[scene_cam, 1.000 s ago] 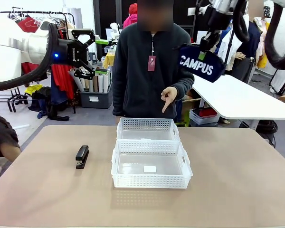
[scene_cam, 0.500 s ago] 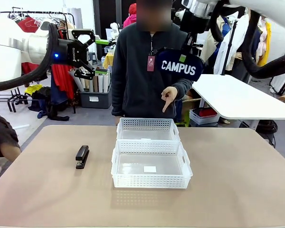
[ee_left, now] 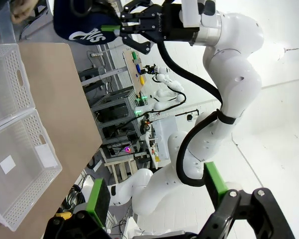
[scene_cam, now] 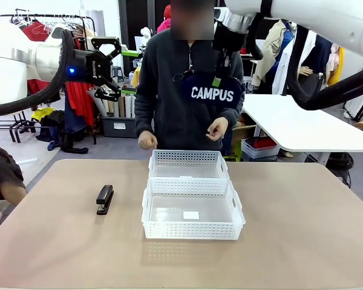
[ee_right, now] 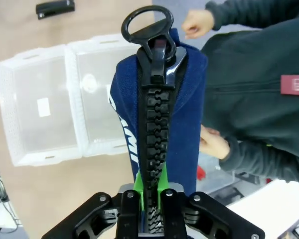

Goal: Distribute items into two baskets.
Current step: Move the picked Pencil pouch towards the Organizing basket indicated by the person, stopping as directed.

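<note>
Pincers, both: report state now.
Left pincer: open, holding nothing.
Right pincer: closed on the pouch.

Near basket open above; person's hands hover by far basket.

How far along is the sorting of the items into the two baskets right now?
Done: nothing yet. The far basket and near basket hold no item. In hand: the right gripper is shut on the navy pouch, high in the air in front of the person. Left to do: put the pouch in a basket, and move the stapler, which lies on the table beside the baskets. The left gripper is open and raised.
</note>
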Tool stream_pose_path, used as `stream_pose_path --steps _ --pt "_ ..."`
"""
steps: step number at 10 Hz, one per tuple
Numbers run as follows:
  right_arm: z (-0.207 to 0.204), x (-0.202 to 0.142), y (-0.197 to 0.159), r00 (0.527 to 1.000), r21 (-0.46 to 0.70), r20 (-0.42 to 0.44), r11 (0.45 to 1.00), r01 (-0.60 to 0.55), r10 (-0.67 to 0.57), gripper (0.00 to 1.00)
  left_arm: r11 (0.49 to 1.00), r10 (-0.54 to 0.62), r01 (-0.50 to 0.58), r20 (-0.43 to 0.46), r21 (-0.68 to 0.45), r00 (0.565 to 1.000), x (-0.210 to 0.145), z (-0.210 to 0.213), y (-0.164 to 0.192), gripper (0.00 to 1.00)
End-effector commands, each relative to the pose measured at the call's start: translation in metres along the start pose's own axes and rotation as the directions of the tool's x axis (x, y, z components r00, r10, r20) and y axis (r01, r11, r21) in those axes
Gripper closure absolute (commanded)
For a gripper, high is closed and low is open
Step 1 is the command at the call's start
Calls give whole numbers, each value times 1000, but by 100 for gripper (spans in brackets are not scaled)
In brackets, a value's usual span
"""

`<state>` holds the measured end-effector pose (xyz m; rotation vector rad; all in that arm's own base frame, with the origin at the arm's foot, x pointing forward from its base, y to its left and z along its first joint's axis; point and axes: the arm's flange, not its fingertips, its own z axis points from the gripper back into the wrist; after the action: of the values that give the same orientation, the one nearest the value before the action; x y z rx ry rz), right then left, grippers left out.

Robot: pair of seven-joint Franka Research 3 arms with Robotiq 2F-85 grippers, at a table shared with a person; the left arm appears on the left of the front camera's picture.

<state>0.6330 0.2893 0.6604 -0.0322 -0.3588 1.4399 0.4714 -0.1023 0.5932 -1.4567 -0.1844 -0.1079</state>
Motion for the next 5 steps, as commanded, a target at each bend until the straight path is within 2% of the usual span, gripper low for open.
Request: stream_pose_path --steps 1,5 --pt "2 14 -13 999 3 -31 999 -44 44 100 1000 -4 4 6 0 1000 0 0 -2 0" --pt "-23 21 -2 995 25 -61 997 -73 74 100 1000 -4 4 6 0 1000 0 0 -2 0"
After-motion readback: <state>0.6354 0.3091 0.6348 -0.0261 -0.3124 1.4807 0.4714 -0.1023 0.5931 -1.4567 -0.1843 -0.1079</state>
